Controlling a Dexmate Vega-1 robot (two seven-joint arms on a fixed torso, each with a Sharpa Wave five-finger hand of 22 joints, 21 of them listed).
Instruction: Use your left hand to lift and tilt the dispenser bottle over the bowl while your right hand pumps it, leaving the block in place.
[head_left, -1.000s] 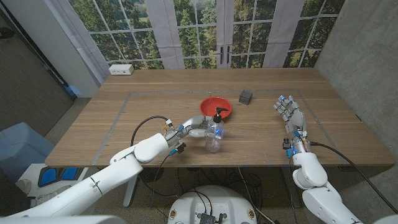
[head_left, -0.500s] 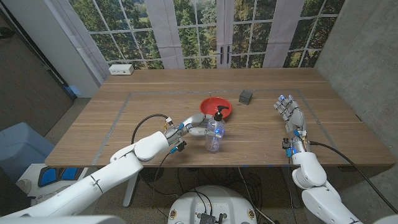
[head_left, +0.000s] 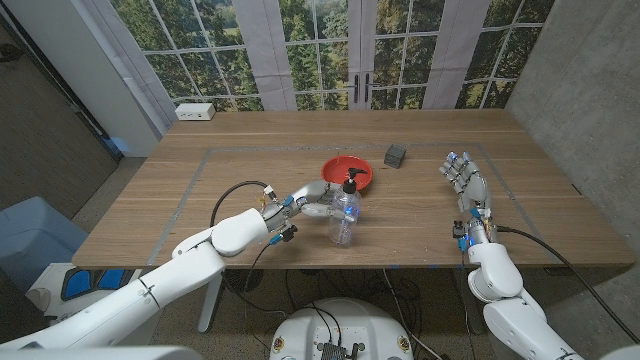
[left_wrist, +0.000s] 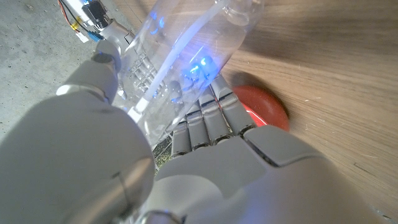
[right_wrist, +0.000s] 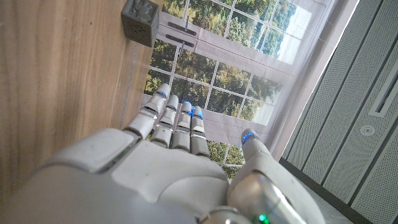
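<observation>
A clear dispenser bottle (head_left: 345, 213) with a black pump top stands just in front of the red bowl (head_left: 347, 171). My left hand (head_left: 316, 205) grips the bottle from its left side, fingers wrapped around the body. The left wrist view shows the clear bottle (left_wrist: 186, 56) close against my fingers (left_wrist: 205, 121), with the red bowl (left_wrist: 264, 102) beyond. The dark block (head_left: 396, 154) sits right of the bowl, apart from it. My right hand (head_left: 466, 180) stands open far to the right, fingers together and pointing forward. In the right wrist view the block (right_wrist: 142, 18) lies ahead of that hand (right_wrist: 180, 146).
A small white box (head_left: 194, 112) lies at the table's far left corner. Windows and a glass door stand behind the table (head_left: 250, 150). A concrete wall runs along the right side. Bare wood lies between the bottle and my right hand.
My left arm has crept slightly toward the bowl with the bottle still in its grip. The right hand has stayed where it was.
</observation>
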